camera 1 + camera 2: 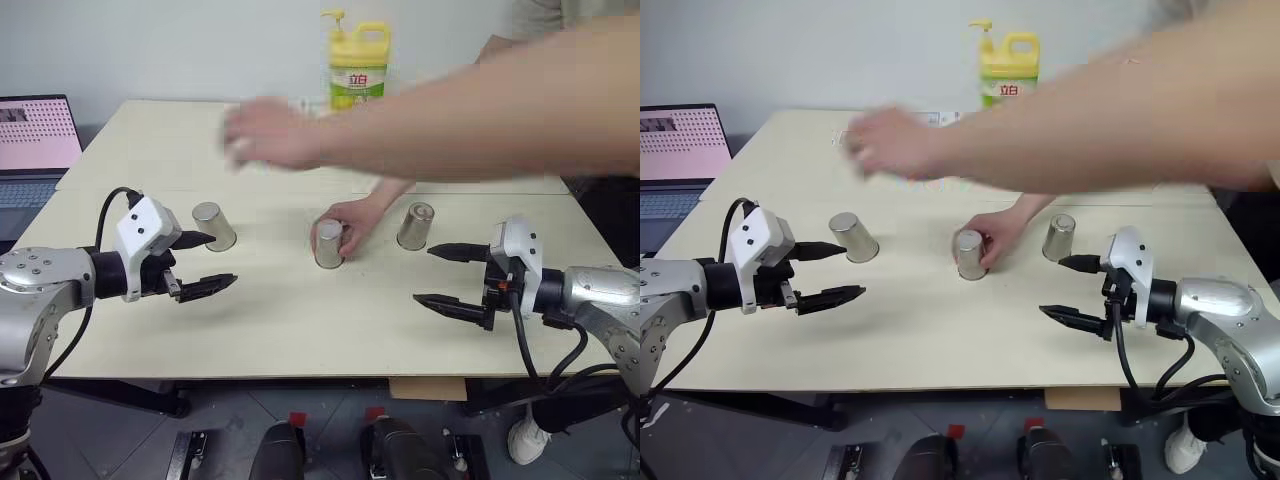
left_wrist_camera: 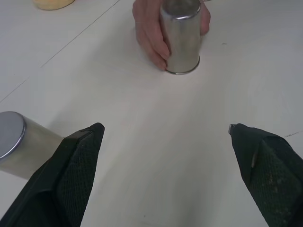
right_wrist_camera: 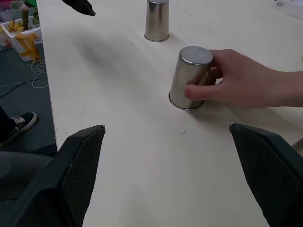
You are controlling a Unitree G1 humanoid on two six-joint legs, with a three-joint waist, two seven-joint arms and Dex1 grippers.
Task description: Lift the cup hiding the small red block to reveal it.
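Three shiny metal cups stand upside down in a row on the table: the left cup (image 1: 213, 225), the middle cup (image 1: 328, 245) and the right cup (image 1: 416, 226). A person's hand (image 1: 356, 222) grips the middle cup. The small red block is hidden, and I cannot tell which cup covers it. My left gripper (image 1: 222, 260) hovers open just in front of the left cup, empty. My right gripper (image 1: 424, 274) hovers open in front of the right cup, also empty. The left wrist view looks between its fingers (image 2: 75, 175) at the held middle cup (image 2: 181, 40).
The person's other arm (image 1: 470, 110) reaches across above the table, its hand (image 1: 265, 135) blurred over the far left side. A yellow detergent bottle (image 1: 357, 65) stands at the back edge. A laptop (image 1: 35, 140) sits at the far left.
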